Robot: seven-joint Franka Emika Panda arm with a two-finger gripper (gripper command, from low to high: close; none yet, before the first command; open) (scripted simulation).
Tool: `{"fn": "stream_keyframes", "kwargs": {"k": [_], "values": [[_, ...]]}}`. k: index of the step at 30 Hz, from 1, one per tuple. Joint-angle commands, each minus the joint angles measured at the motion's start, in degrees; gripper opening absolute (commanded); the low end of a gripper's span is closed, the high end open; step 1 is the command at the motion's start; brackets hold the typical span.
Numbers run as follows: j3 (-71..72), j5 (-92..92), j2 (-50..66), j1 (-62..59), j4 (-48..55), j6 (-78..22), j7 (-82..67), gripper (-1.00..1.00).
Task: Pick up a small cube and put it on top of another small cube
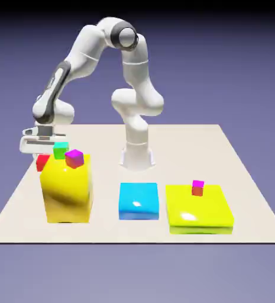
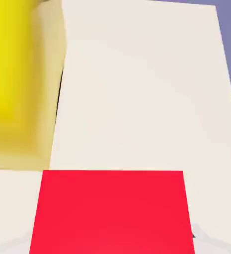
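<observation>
Hand view: claw [image 2: 112, 243] pinches the small red cube [image 2: 112, 211] above the bench [image 2: 137, 89], beside the tall yellow block [image 2: 13, 74].

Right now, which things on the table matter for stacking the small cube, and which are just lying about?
In play:
- red cube, gripped in the hand
- green cube on the tall yellow block

Lying about:
- magenta-topped cube on that block
- blue block
- flat yellow block with its small two-colour cube
</observation>
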Motion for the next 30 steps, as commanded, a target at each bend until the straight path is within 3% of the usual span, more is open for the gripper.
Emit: {"fn": "stream_keyframes", "kwargs": {"k": [1,10,23,26,30], "values": [[0.86,-2.45,-0.46,-0.63,1.31,-2.3,-0.43,-1.0],[8.44,-24.6,-4.53,-4.57,13.05,-23.49,-4.13,-1.0],[19.16,-39.77,-7.19,-3.88,27.29,-55.88,-17.44,-1.0],[19.66,-37.66,-6.78,-2.76,27.54,-57.8,-19.45,-1.0],[20.76,-36.56,-6.92,-1.76,19.24,-49.5,-20.57,-1.0]]}}
